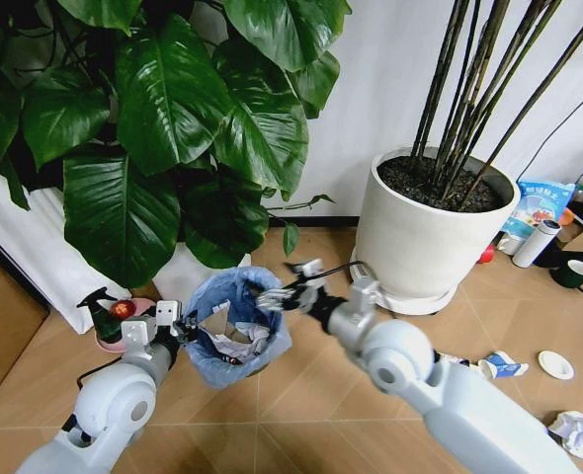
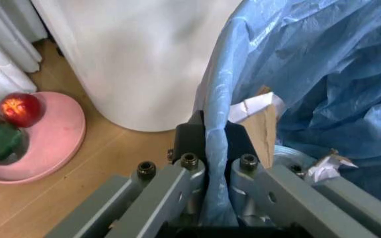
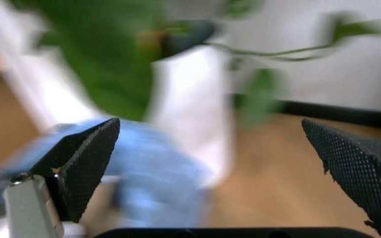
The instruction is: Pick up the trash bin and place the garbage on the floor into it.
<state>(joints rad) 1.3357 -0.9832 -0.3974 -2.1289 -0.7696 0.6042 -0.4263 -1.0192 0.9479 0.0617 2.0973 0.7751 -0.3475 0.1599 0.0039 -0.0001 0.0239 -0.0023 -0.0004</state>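
Wood floor [image 1: 311, 395] — litter [image 1: 500, 365], planters [image 1: 425, 232]

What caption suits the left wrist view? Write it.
Left gripper clamps the trash bin rim and blue liner beside a white planter.

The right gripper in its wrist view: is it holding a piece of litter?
No. The right gripper has its black fingers spread wide apart with nothing between them, only floor and the blue-lined trash bin beyond.
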